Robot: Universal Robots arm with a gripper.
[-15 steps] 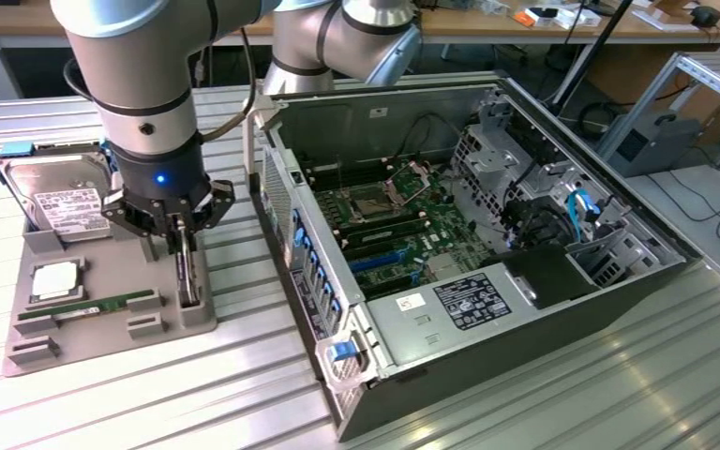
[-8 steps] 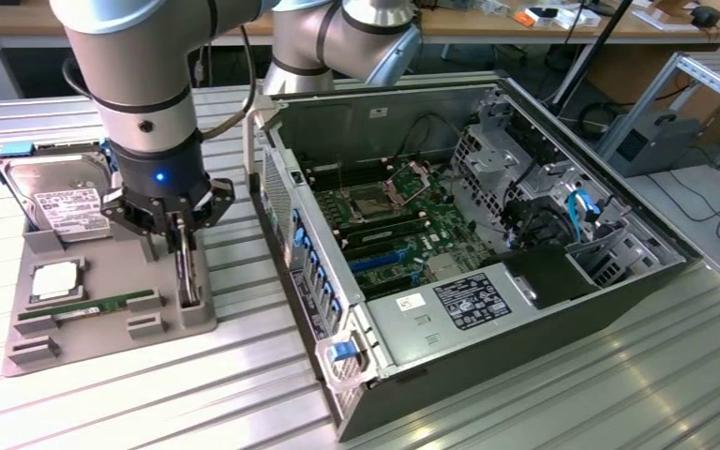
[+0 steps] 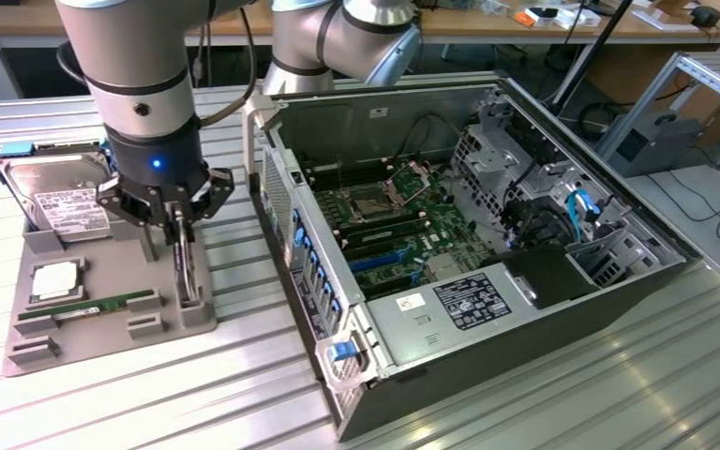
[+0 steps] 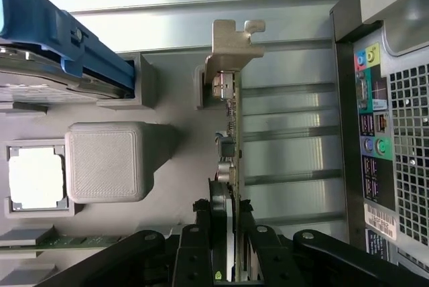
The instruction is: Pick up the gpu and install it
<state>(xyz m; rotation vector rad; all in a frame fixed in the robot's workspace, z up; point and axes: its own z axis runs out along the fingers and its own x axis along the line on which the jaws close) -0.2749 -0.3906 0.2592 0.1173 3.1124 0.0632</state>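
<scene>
The gpu is a thin dark card standing on edge in a slot of the grey holder tray, at the exterior view's left. In the wrist view the gpu runs away from me, its silver bracket at the far end resting against a tray post. My gripper reaches straight down over the card. Its black fingers press against both faces of the card near the fan, so my gripper is shut on the gpu. The card's lower edge still sits in the tray.
The open computer case lies at the exterior view's right, with its motherboard exposed. On the tray are a silver hard drive, a processor and a green memory stick. The case's rear ports are close beside the card.
</scene>
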